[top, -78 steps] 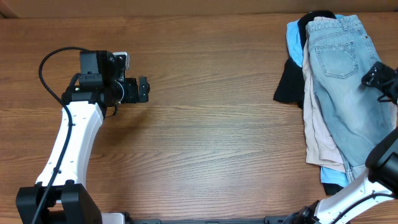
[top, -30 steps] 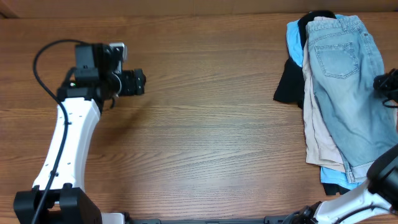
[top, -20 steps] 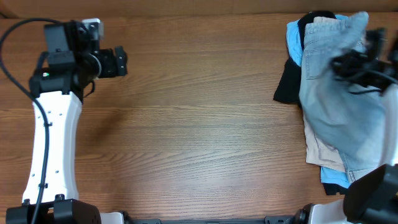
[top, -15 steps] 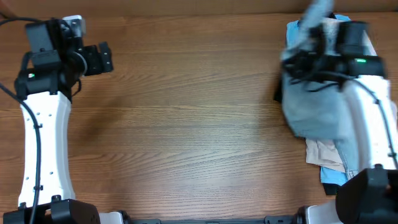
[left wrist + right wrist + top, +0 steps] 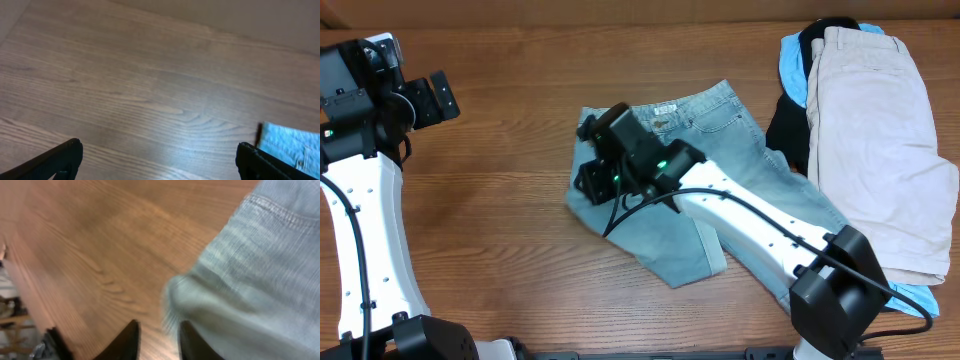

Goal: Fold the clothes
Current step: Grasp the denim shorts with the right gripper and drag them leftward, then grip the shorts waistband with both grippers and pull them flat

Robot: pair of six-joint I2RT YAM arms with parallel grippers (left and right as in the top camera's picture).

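The light-blue denim shorts [image 5: 740, 165] lie spread and rumpled in the middle of the table, up against the rest of the clothes. My right gripper [image 5: 586, 180] is low over their left edge. In the right wrist view its fingers [image 5: 127, 340] stand a little apart over bare wood, with the denim hem [image 5: 240, 275] bunched against the right one and nothing pinched. My left gripper [image 5: 428, 98] hovers at the far left corner, wide open and empty [image 5: 160, 160]. A corner of the denim [image 5: 292, 147] shows at that view's right edge.
The remaining pile sits at the right: beige shorts [image 5: 875, 140] on top, a black garment [image 5: 786, 130] poking out on the left, and a sky-blue garment [image 5: 793, 62] beneath. My right arm [image 5: 760, 235] crosses over the denim.
My right arm swept the denim shorts off the pile to the table's middle, and its jaws have parted. The beige shorts are now uncovered. My left arm drew back to the far left, still wide open.
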